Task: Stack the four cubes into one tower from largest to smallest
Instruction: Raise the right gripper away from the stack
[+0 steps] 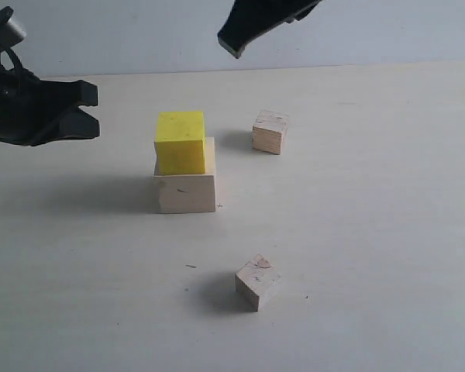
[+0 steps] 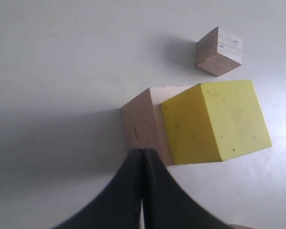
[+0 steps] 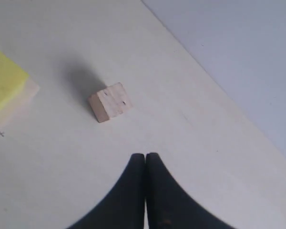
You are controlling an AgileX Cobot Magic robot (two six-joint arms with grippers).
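The medium yellow cube (image 1: 180,142) rests on the large pale wooden cube (image 1: 186,192) mid-table, set toward its left and rear. The layered-plywood cube (image 1: 269,132) stands alone behind and to the right of them. Nearer the front lies the smallest pale cube (image 1: 256,281), its knot mark on top. My left gripper (image 1: 91,108) hovers left of the stack, shut and empty; its wrist view shows the fingertips (image 2: 142,150) together, beside the large cube (image 2: 140,124), the yellow cube (image 2: 214,121) and the plywood cube (image 2: 219,51). My right gripper (image 1: 234,48) hangs high at the back, shut (image 3: 145,155), near the plywood cube (image 3: 110,102).
The pale tabletop (image 1: 387,232) ends at a grey-white wall (image 1: 139,31) behind. No other objects show on it.
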